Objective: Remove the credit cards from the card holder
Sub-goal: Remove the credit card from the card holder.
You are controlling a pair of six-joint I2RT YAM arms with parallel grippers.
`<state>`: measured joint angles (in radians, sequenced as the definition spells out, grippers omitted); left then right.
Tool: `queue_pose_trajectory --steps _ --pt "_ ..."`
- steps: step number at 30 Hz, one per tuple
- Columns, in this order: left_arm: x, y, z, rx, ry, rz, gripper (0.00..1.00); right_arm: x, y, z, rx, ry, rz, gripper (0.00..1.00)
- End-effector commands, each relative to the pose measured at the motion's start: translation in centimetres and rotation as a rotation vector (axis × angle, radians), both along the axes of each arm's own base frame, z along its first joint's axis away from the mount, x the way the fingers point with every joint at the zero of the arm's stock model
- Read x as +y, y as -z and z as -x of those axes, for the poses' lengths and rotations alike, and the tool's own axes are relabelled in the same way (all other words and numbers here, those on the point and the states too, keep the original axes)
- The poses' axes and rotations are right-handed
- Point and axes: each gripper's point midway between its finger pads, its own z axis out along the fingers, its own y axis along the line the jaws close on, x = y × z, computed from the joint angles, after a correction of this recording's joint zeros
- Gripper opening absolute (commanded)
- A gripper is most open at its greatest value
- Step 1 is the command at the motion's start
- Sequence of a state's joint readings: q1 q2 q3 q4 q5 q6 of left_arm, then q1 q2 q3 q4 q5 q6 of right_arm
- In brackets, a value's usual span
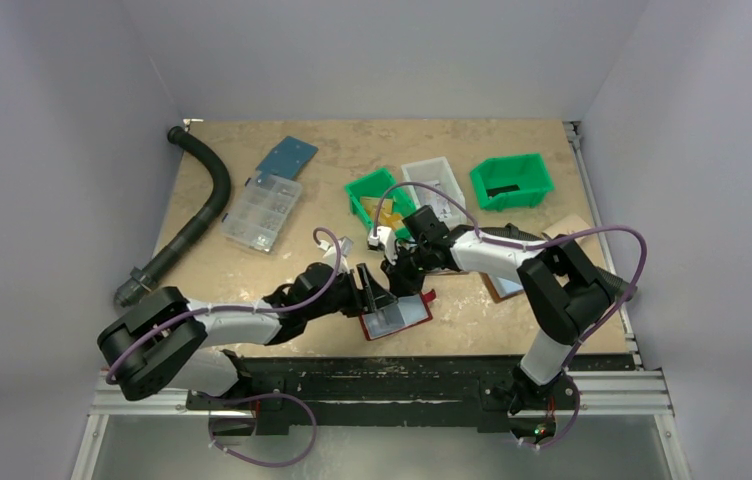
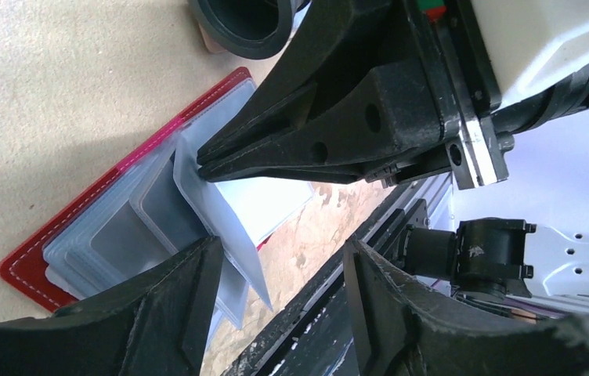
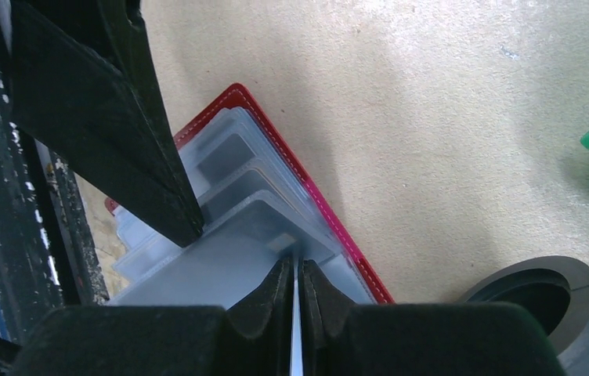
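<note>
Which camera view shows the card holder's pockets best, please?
The right wrist view: the card holder is close, its pale pockets plainly stepped. The left wrist view has the right hand covering part; the top view shows it small.

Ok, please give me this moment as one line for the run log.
step: card removal | right tool: shut on pale sheet standing up from card holder | left tool: open beside sheet

Closes in on three sides with plain, pale lavender-grey walls [image 1: 382, 50]. Centres on a flat, beige, mottled stone-look tabletop [image 1: 352, 150] under soft, even light. Ends at the near side in a scuffed black metal rail [image 1: 382, 375] on a silver aluminium frame [image 1: 627, 392], above a dull grey sheet [image 1: 412, 450].
</note>
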<state>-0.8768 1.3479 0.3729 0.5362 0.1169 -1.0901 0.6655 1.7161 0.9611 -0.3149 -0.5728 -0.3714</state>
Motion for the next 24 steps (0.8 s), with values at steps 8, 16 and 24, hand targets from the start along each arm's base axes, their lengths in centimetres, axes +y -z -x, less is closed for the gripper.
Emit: queue_pose_trajectory --steps 8,16,24 --pt "-1.9 -2.2 -0.4 -0.081 0.059 0.148 0.62 0.5 -2.3 -1.9 0.001 0.069 -0.057 0.17" --pt "-2.4 -2.2 -1.1 -0.108 0.068 0.150 0.62 -0.6 -4.2 -3.5 0.000 0.126 -0.109 0.22" --pt "-3.5 -1.4 -1.7 -0.106 0.091 0.180 0.62 -1.0 -5.0 -3.4 0.045 0.139 -0.153 0.36"
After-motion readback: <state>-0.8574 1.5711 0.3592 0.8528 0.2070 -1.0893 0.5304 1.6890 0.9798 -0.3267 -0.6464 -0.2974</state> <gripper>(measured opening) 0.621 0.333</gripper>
